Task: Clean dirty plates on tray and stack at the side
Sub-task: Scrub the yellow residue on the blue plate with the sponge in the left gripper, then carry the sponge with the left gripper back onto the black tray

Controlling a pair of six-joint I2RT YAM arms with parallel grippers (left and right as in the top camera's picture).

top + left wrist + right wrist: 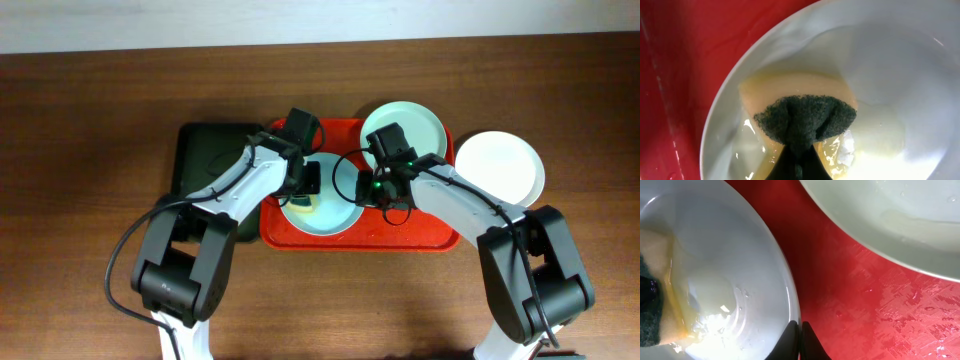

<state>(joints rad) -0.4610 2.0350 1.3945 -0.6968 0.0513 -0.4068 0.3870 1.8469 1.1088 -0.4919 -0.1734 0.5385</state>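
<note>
A pale blue-green plate (pixel 335 215) lies at the front left of the red tray (pixel 430 240). My left gripper (pixel 305 188) is shut on a yellow sponge with a green scouring pad (pixel 800 100), which presses on the plate's (pixel 890 65) wet floor, with a yellow smear around it. My right gripper (pixel 800 330) is shut on the same plate's right rim (pixel 790 295), one finger inside and one outside. A second pale blue-green plate (pixel 403 128) sits at the tray's back right, and a white plate (pixel 500 168) rests on the table to the right of the tray.
A dark green tray (pixel 205 160) lies left of the red tray, partly under my left arm. Brown wooden table (pixel 90 220) surrounds everything. The second plate's rim (pixel 900 225) is close to the held plate, with a strip of wet red tray (pixel 850 295) between them.
</note>
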